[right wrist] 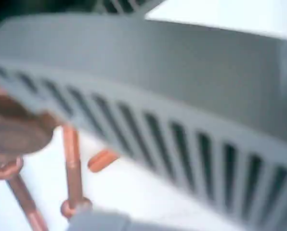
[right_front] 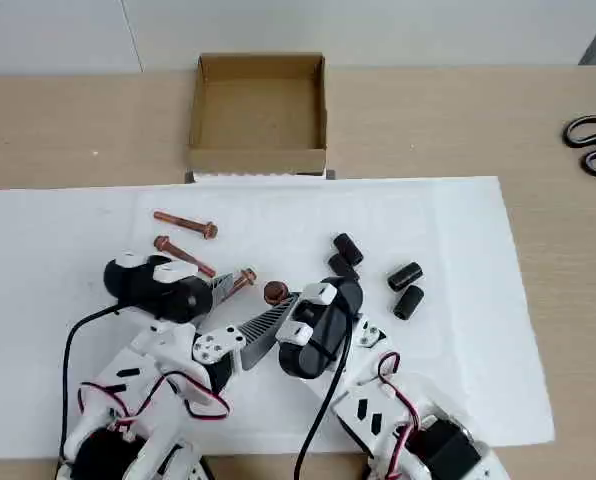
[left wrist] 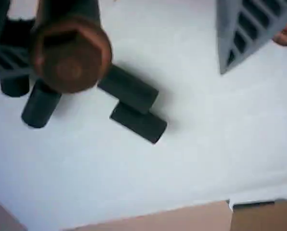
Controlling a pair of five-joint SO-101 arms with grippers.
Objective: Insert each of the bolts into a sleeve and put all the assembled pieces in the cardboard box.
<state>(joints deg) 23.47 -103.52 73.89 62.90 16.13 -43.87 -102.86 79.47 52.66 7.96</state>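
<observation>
Early step: the right jaws seem to pinch a copper hex-head bolt (right_front: 275,293) over the middle of the white sheet — the left jaws' state cannot be told. Four black cylindrical sleeves (right_front: 405,275) lie loose beside it, and the brown cardboard box (right_front: 258,160) at the far edge holds nothing. Next, probably: line the shank up with a sleeve's bore.

left arm (right_front: 160,345): had white shells, black motors, a black wrist housing, looped red-and-black wires, one black cable | right arm (right_front: 370,402): had the same white shells, black motors, red wires, black cable | right tool (right_front: 275,303): was grey with slotted ribs
</observation>
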